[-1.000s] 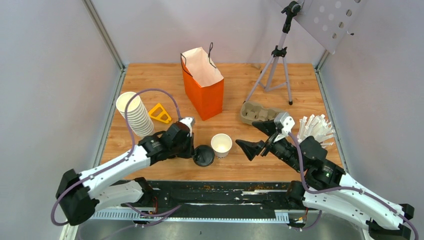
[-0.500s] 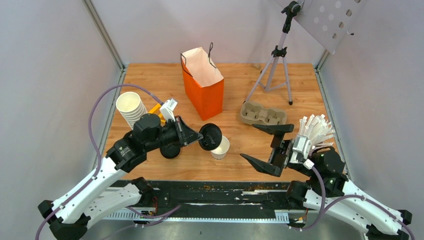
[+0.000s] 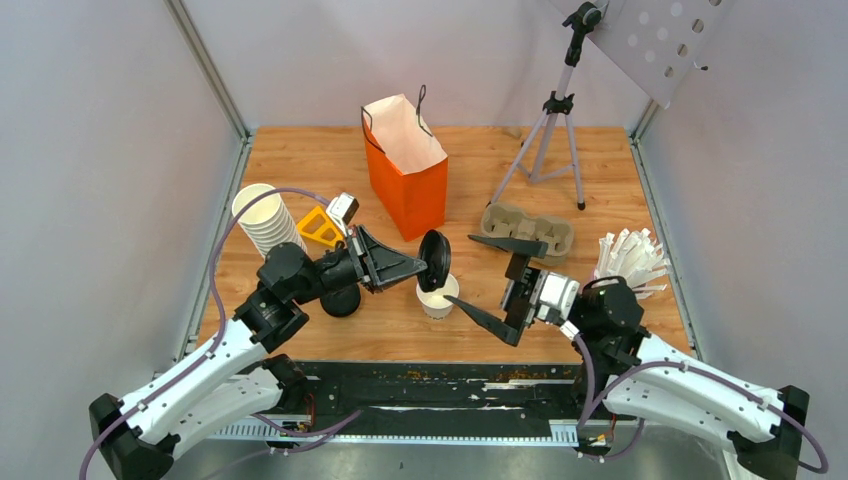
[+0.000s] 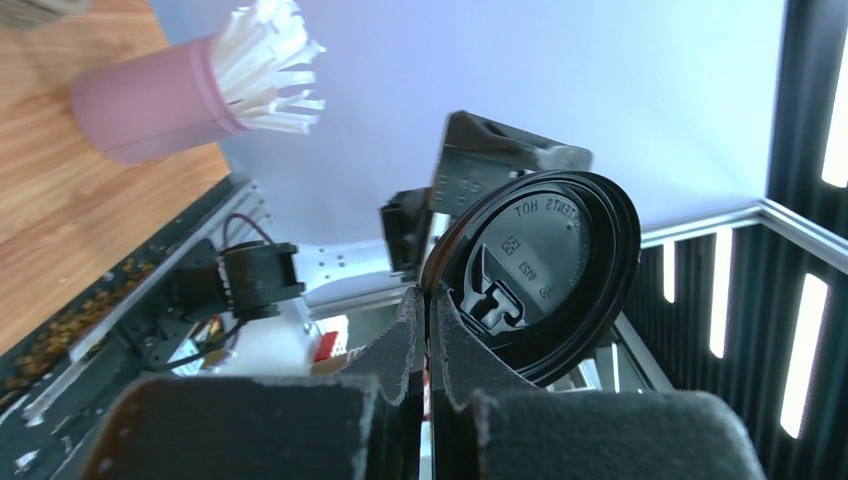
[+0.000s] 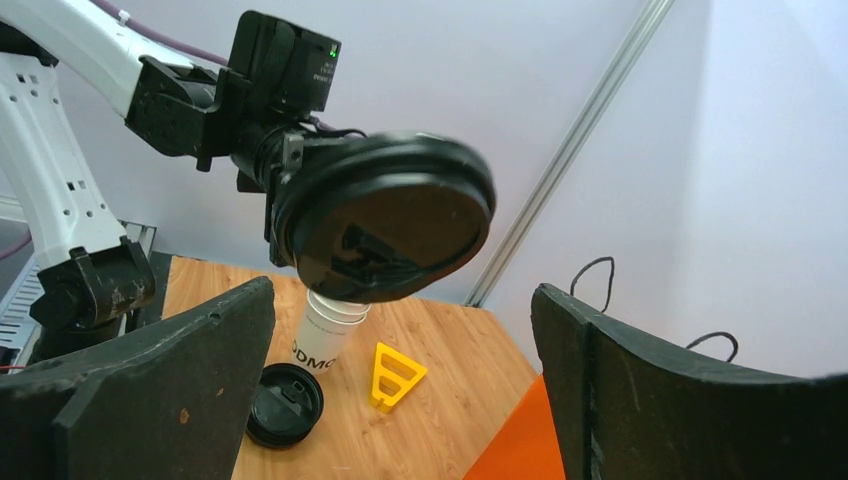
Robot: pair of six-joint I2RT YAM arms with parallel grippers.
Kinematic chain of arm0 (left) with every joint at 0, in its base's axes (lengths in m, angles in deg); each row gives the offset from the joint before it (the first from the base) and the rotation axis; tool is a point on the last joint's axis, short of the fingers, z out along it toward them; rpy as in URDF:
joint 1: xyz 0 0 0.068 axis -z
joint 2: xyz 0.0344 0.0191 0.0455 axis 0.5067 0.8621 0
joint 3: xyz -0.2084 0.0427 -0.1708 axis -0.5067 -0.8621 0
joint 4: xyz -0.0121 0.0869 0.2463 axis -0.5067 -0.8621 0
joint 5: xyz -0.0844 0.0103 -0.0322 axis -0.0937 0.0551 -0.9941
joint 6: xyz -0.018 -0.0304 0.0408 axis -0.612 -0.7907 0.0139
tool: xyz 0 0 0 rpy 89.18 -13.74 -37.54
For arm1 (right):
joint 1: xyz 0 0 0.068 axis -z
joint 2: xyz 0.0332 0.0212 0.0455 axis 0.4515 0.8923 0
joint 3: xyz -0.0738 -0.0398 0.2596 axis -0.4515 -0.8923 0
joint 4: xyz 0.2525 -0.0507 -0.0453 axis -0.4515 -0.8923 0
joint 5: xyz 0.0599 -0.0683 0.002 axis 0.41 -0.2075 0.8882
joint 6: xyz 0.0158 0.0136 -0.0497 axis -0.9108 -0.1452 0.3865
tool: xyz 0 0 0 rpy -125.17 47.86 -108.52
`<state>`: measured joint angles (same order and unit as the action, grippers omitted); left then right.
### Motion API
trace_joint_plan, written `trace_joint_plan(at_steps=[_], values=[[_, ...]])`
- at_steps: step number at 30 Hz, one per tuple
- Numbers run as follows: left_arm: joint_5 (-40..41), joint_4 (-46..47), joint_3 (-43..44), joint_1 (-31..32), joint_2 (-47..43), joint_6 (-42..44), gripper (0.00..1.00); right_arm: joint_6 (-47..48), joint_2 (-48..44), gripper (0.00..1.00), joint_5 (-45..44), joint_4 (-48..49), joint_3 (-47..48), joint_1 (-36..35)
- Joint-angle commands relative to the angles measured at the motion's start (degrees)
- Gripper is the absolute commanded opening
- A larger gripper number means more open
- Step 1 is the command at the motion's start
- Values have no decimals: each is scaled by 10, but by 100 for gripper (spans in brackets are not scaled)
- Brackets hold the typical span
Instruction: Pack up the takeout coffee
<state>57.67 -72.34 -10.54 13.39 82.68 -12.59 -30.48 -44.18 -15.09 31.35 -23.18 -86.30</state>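
- Noted against one second earlier: black lid [image 3: 433,262] raised off the desk [image 3: 600,170] by the left jaws and tipped on edge; right jaws swung in from the right to face it.
- Found left jaws pressed together on the lid's rim.
- Found right jaws spread wide, gripping nothing; lid ahead of them, in line with the gap, clear of both.
- Located white cup [image 3: 430,300] directly beneath the held lid, just past the left jaws' tips, upright, mouth open; no contact with the lower right jaw tip.
- Judged progress early: no cup capped, lid not seated, no cup in the carrier tray [image 3: 527,228], nothing seen entering the orange bag [image 3: 405,165], whose inside is only partly visible.
- Judged remaining: levelling and pressing the lid down, then loading the cup; second lid [image 3: 342,302] lying behind the left jaws, unused.
- Judged both sets of jaws converging at the lid, high above the cup; no risk of tipping it now.
- Noted bag standing beyond both sets of jaws, mouth open upward, bare desk between it and the cup.
- Noted cup stack [image 3: 265,225] behind the left jaws, straw holder [image 3: 630,260] behind the right jaws, tripod [image 3: 550,130] well beyond them near the far wall.
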Motion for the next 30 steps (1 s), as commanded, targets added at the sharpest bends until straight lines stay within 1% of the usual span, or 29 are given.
trace_joint_plan(at_steps=[1, 6, 9, 20, 27, 30], values=[[-27, 89, 9, 0, -2, -50, 0, 20, 33, 99, 30, 79, 18, -4], [-33, 69, 16, 5, 1, -39, 0, 24, 52, 99, 38, 90, 29, -6], [-33, 48, 21, 8, 1, -28, 0, 28, 57, 100, 40, 89, 36, -9], [-27, 21, 33, 28, 13, -10, 0, 44, 74, 100, 49, 72, 61, -22], [-19, 20, 33, 32, 9, -14, 0, 49, 80, 95, 50, 72, 63, -32], [-19, 16, 33, 32, 8, -12, 0, 49, 80, 95, 51, 69, 64, -35]])
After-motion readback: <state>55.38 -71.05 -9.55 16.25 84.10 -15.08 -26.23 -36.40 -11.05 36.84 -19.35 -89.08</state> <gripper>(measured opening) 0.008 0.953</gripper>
